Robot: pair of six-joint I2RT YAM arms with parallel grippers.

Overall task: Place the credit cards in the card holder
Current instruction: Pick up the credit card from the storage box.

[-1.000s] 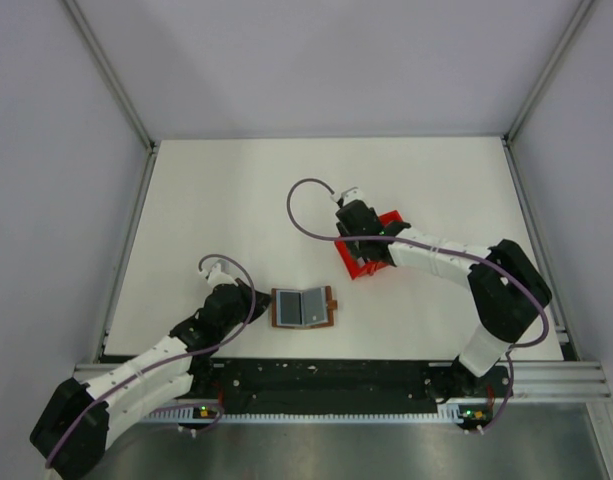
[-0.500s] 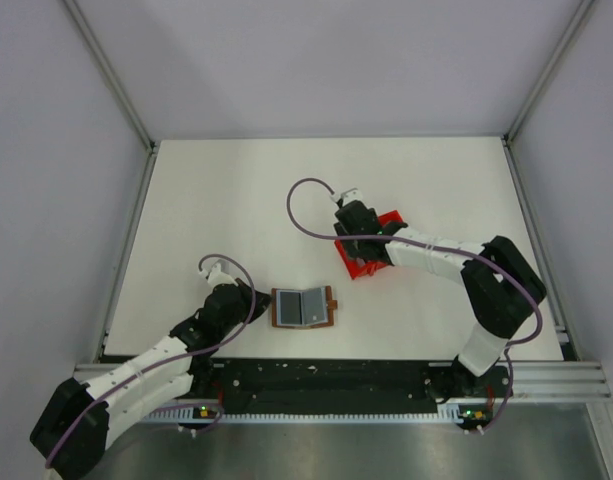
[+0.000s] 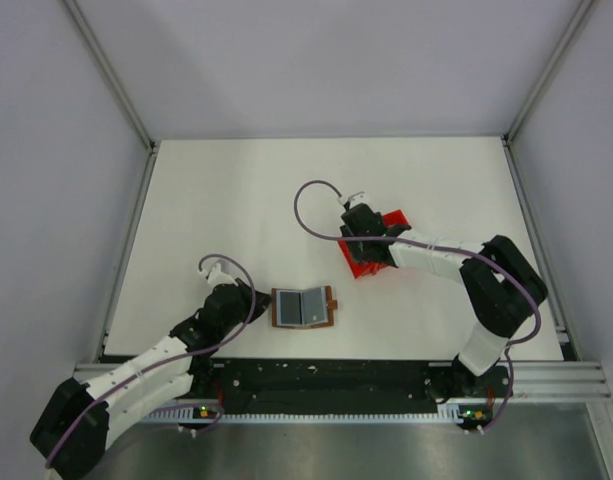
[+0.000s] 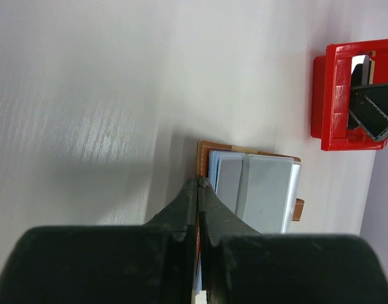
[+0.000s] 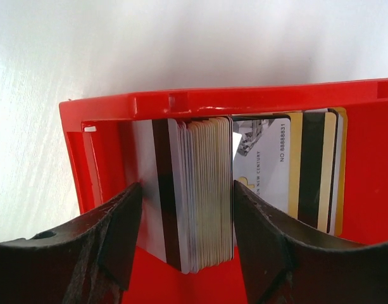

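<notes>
The card holder [image 3: 304,307] lies open on the table, brown with grey pockets [image 4: 263,190] facing up. My left gripper [image 3: 258,303] is at its left edge, and in the left wrist view the gripper [image 4: 199,185] is shut on the wallet's brown rim. The credit cards [image 5: 203,190] stand as a thick stack on edge in a red bin [image 5: 244,100]. My right gripper [image 5: 186,190] is open, with one finger on each side of the stack. More cards, pale [image 5: 263,171] and gold [image 5: 295,164], lean behind it. My right gripper [image 3: 369,250] is over the bin [image 3: 391,222].
The red bin [image 4: 321,95] also shows in the left wrist view, beyond the wallet, with the right gripper's dark fingers [image 4: 371,107] inside it. A metal frame and grey walls enclose the white table [image 3: 226,200].
My right gripper has come down slightly over the red bin, and its cable has moved with it. The left gripper and the wallet have not moved.
</notes>
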